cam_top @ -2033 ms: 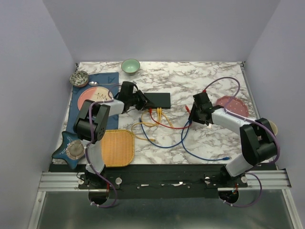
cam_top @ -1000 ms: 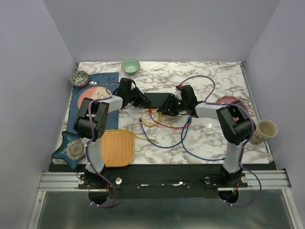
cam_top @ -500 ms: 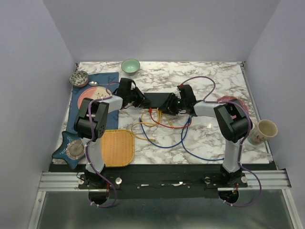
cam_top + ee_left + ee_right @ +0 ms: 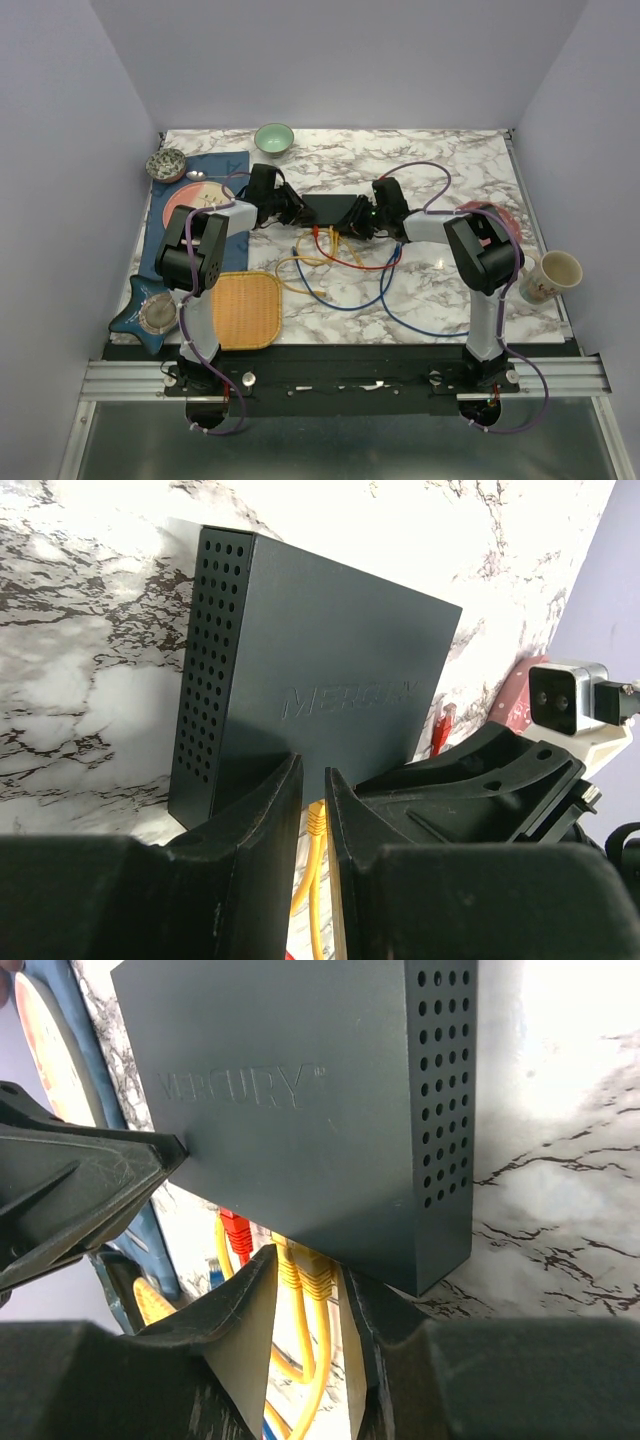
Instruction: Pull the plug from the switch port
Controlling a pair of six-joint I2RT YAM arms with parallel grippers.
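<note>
The flat black switch (image 4: pixel 330 207) lies mid-table, its port edge facing the arms. It also shows in the left wrist view (image 4: pixel 320 670) and the right wrist view (image 4: pixel 300 1090). Two yellow plugs (image 4: pixel 310 1270) and a red plug (image 4: pixel 236 1232) sit in its ports. My right gripper (image 4: pixel 358 222) (image 4: pixel 308 1260) is open, its fingers close on either side of the two yellow plugs. My left gripper (image 4: pixel 293 212) (image 4: pixel 312 780) is at the switch's left end, fingers almost together with nothing between them. A yellow plug (image 4: pixel 317 820) shows through their slit.
Red, yellow and blue cables (image 4: pixel 400 315) trail toward the front. An orange woven mat (image 4: pixel 247 309) and a blue star dish (image 4: pixel 150 313) lie front left. A green bowl (image 4: pixel 274 138), a speckled bowl (image 4: pixel 166 163), a pink plate (image 4: pixel 478 212) and a cup (image 4: pixel 558 270) stand around.
My right arm has swung left from the blue cables right of the switch to the switch's port edge and set its fingers around the yellow plugs. The left arm has barely moved.
</note>
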